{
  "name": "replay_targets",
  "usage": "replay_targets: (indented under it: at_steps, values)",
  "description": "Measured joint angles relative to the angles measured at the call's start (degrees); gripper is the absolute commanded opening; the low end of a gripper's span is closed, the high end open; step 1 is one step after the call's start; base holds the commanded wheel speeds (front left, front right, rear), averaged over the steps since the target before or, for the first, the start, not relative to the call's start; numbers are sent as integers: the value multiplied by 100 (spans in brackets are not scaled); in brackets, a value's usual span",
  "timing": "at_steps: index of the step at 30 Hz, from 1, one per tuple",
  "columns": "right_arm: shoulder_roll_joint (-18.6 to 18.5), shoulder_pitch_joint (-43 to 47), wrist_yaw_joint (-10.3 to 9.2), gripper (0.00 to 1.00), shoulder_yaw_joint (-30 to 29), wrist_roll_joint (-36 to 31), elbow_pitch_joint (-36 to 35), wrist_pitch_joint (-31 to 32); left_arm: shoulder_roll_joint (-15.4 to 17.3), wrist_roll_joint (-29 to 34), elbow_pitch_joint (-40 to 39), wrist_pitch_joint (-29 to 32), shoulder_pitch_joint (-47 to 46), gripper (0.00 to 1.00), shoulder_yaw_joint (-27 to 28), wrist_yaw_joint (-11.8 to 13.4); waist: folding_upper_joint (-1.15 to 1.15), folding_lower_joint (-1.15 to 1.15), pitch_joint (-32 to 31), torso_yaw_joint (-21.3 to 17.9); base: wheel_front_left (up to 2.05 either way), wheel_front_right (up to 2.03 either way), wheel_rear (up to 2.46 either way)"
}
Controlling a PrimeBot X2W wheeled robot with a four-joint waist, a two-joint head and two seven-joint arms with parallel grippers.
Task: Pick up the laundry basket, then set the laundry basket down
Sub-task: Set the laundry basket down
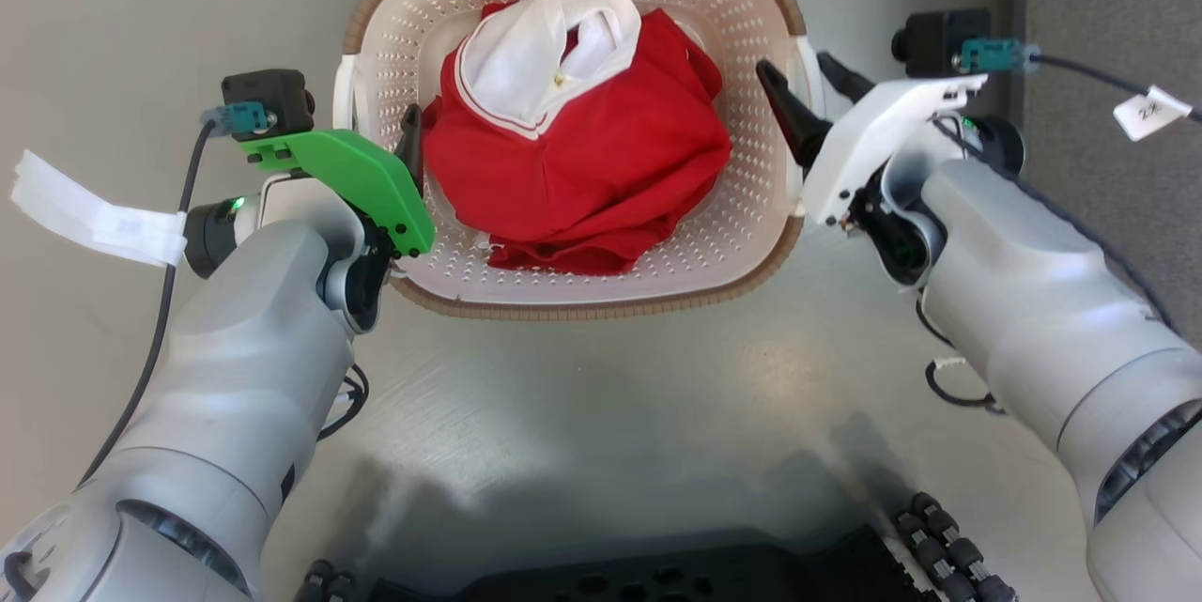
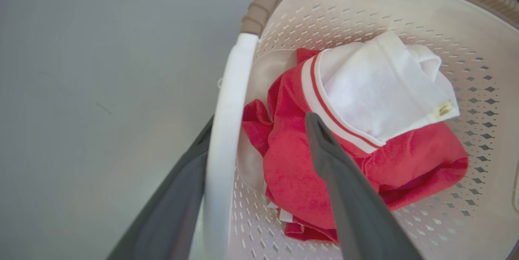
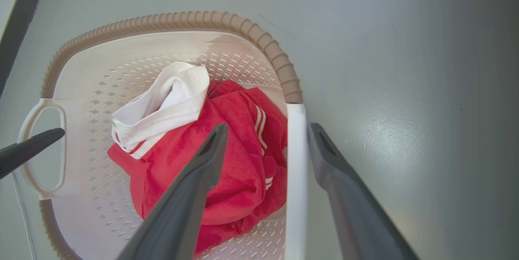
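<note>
While set on pale grey floor (image 1: 601, 414), holds crumpled red-and-white garment (image 1: 582, 170): small cream perforated plastic laundry basket (image 1: 657, 278), brown woven-look rim. Left gripper (image 2: 259, 122), right gripper (image 1: 793, 65): fingers apart, each astride a white side handle (image 3: 296, 170).

Left gripper (image 2: 260, 120) and right gripper (image 1: 793, 65), jaws apart.

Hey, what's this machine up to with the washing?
A two-armed robot looks set to lift a small cream perforated plastic laundry basket holding a crumpled red-and-white shirt. Its left hand and right hand each straddle one white side handle, one finger inside, one outside, both hands open, nothing gripped yet.
</note>
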Motion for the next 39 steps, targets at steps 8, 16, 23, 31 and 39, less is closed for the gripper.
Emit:
replay_targets:
  at_steps: [8,16,23,31,39]
  values:
    - [34,153,1,100,21,149,124,7,-1,-43,5,-7,105,100,-134,-63,0,0,-268,-22,0,0,0]
    - [71,181,1,100,36,197,185,51,-2,-112,25,-7,202,100,-191,-105,0,0,-515,-40,0,0,0]
    - [71,308,1,100,74,241,203,49,-35,-112,146,-59,280,100,-328,-114,0,0,-694,-32,0,0,0]
    - [71,486,2,100,137,244,196,-19,-35,-88,185,-199,492,100,-438,-188,0,0,-1019,-20,0,0,0]
    - [65,670,2,100,231,244,166,-70,-35,-40,201,-307,649,100,-498,-213,0,0,-1399,-8,0,0,0]
